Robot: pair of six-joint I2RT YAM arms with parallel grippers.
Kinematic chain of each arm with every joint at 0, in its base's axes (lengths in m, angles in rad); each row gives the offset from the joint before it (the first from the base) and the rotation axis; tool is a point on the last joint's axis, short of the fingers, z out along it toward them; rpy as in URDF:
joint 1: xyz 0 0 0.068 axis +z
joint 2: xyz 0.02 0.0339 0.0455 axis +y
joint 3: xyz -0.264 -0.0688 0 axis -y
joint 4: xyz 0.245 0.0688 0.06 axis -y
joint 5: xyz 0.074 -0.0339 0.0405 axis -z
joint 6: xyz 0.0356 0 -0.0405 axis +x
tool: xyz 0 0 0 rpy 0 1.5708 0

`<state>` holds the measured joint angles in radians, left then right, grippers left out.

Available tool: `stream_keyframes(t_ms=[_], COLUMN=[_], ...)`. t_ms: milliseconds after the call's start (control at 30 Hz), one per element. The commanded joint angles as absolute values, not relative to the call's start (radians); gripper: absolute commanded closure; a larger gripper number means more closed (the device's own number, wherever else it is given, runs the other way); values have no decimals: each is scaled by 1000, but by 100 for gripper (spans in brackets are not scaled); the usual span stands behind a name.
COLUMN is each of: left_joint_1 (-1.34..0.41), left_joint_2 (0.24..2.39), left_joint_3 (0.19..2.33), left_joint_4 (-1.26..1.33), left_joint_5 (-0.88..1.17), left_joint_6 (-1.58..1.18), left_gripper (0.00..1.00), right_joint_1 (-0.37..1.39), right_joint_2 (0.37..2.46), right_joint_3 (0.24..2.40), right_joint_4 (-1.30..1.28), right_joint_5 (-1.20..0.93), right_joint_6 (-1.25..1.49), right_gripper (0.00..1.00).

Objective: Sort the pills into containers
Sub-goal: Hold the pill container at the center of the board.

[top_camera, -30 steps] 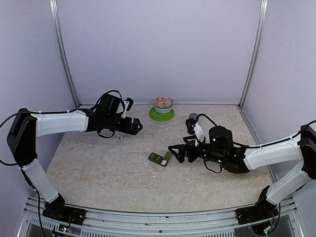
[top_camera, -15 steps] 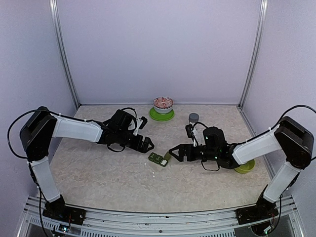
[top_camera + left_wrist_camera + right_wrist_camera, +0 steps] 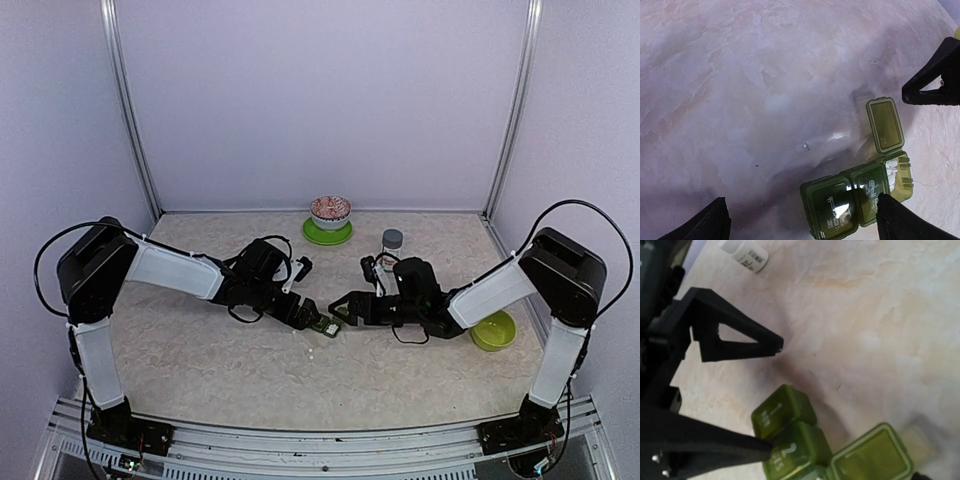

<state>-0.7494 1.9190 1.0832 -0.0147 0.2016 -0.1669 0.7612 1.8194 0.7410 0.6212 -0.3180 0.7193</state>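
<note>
The containers [image 3: 324, 324] are a dark green strip of three joined boxes in the middle of the table. In the left wrist view the containers [image 3: 850, 197] show boxes 1 and 2 lidded and the third with its lid [image 3: 884, 124] flipped up. White pills [image 3: 892, 171] lie in that open box. My left gripper [image 3: 307, 312] stands open low over the strip, its fingers [image 3: 735, 335] straddling it, and one tip touches box 2. My right gripper [image 3: 345, 308] stands open just right of the strip; one of its fingers [image 3: 935, 82] is beside the raised lid.
A grey-capped bottle [image 3: 391, 248] stands behind my right arm. A patterned bowl [image 3: 330, 210] on a green plate [image 3: 328, 236] sits at the back wall. A lime-green bowl [image 3: 493, 331] is at the right. A white labelled bottle [image 3: 746, 255] lies beyond my left gripper. A white speck [image 3: 313, 350] lies before the strip.
My left arm has swung from the back left down to the strip. My right arm has reached further left, uncovering the grey-capped bottle and the lime-green bowl. The strip has not moved.
</note>
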Motion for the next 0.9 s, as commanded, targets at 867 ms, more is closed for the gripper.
stream_keyframes(t_ms=[867], left_joint_1=[-752], left_joint_2=[1988], left_joint_3=[1075], left_joint_4=[26], left_joint_5=[271], left_joint_6=[-167], left_gripper=[30], right_joint_1=[747], right_joint_2=[1923], right_joint_3=[809], right_joint_4=[648], right_joint_5=[-319], right_joint_6=[807], right_gripper=[5])
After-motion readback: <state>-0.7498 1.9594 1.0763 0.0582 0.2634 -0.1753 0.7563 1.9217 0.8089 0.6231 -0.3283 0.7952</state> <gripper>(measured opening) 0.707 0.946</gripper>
